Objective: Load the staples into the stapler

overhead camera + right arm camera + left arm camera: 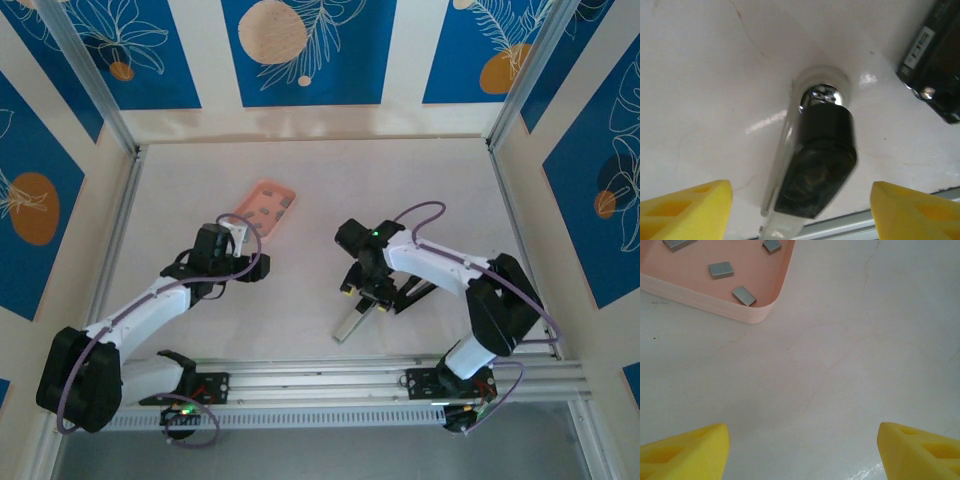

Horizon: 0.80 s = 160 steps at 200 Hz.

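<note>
The stapler lies on the white table with its silver-white bar flat and its black top arm swung up towards the right wrist camera. My right gripper hovers over it, open; a yellow finger stands on each side of the black arm with a gap on both sides. The staples are several small grey strips lying in the salmon-pink tray. My left gripper is open over bare table just short of the tray's near corner, with nothing between its fingers. From above, the tray sits just beyond the left gripper.
A black oblong object with a small label lies on the table just right of the stapler. The aluminium rail runs along the near edge close in front of the stapler. Patterned walls close in the table on three sides.
</note>
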### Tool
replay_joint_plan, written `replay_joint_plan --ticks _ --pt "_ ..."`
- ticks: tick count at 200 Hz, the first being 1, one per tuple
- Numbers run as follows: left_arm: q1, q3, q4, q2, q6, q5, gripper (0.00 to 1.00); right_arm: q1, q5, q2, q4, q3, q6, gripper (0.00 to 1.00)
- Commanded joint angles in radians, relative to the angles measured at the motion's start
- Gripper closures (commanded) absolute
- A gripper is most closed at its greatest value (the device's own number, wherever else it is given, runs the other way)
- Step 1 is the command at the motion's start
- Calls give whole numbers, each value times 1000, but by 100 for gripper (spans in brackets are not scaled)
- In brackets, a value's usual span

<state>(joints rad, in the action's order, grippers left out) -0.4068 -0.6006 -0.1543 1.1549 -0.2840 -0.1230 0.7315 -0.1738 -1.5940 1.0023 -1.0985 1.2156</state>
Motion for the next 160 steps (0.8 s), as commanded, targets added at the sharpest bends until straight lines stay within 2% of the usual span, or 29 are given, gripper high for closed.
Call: replay_joint_plan --ticks 1,23,66,93,134,160 --pt "-10 17 22 -12 -13 -3 22 -7 27 -57 21 -45 -13 32" --pt "-10 19 25 0 -6 -3 22 -7 39 -98 20 -55 -22 40" --pt "-10 15 36 28 -7 -11 22 -12 47 -124 7 -52 -26 47" --pt "-10 9 39 38 -14 -22 22 -17 41 -124 8 -52 -37 61" --pt "-10 -17 21 33 -17 -48 22 -14 -19 -59 13 -39 -59 73" --pt "-10 -48 0 23 -9 -93 22 -14 -87 40 -52 -19 -137 80"
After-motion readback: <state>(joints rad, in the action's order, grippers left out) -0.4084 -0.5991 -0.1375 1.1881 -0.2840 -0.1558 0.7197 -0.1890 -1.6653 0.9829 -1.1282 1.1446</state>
